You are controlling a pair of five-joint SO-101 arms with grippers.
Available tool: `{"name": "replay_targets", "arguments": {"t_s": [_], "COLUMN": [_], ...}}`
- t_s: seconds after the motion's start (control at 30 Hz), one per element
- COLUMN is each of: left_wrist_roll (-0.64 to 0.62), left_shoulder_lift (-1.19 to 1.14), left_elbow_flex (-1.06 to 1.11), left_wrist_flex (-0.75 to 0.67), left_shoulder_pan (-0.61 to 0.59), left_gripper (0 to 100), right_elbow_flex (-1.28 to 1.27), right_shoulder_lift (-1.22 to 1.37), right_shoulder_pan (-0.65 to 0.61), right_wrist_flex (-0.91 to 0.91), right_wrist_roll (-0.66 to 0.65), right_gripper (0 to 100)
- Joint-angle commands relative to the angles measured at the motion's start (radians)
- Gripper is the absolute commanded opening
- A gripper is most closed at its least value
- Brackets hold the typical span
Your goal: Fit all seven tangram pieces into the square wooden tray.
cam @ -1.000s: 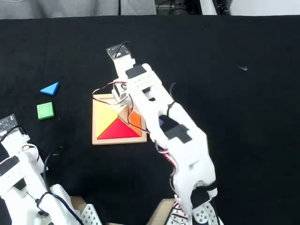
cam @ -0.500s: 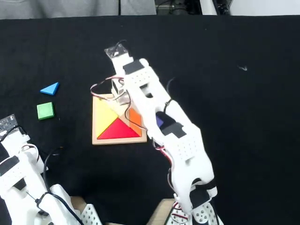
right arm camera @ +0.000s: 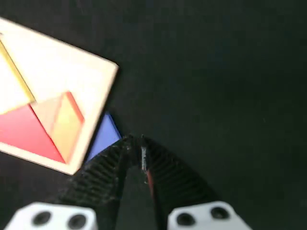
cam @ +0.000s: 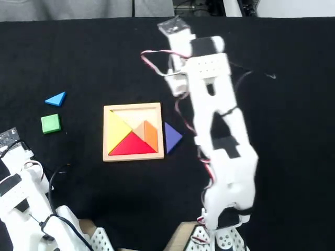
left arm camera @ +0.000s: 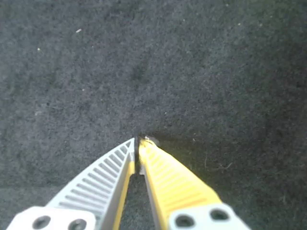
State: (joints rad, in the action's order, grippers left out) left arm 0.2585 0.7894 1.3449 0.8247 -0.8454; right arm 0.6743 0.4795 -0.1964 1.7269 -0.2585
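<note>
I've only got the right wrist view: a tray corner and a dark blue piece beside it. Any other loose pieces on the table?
Observer: Yes, a green square and a light blue triangle lie on the cloth, apart from the tray, on the side opposite your dark blue piece.
Operator: And the left pincer?
Observer: Shut on nothing, over bare black cloth.

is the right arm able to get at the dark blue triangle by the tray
Likely yes: the dark blue triangle lies uncovered beside the tray, with the right gripper, shut, close by.
</note>
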Motion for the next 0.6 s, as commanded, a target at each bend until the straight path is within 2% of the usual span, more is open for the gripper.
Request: {"name": "replay_targets", "arguments": {"t_s": [0.0,0.13,0.3,0.4,0.57], "left_wrist_roll": [0.009,0.009,0.009,0.009,0.009], "left_shoulder_lift": [0.015,0.015,0.015,0.015,0.015], "left_elbow_flex": [-0.004,-0.004,-0.002,-0.002,-0.002], "left_wrist_flex": [-0.011,-0.011,-0.011,-0.011,-0.011], "left_shoulder_pan": [0.007,0.007,0.007,0.007,0.007], "left_gripper": [3,3,3,3,3], "right_elbow_flex": [-0.183,-0.587,-1.090,-1.171,-1.095], "right_shoulder_lift": [-0.168,-0.314,-0.489,-0.524,-0.440], "right_shoulder_pan": [0.055,0.028,-0.089,-0.127,-0.141], "right_wrist_flex": [0.003,-0.163,-0.578,-0.700,-0.697], "right_wrist_roll": [-0.080,-0.106,-0.038,0.060,0.261], "right_gripper": [1.0,1.0,1.0,1.1,1.0]}}
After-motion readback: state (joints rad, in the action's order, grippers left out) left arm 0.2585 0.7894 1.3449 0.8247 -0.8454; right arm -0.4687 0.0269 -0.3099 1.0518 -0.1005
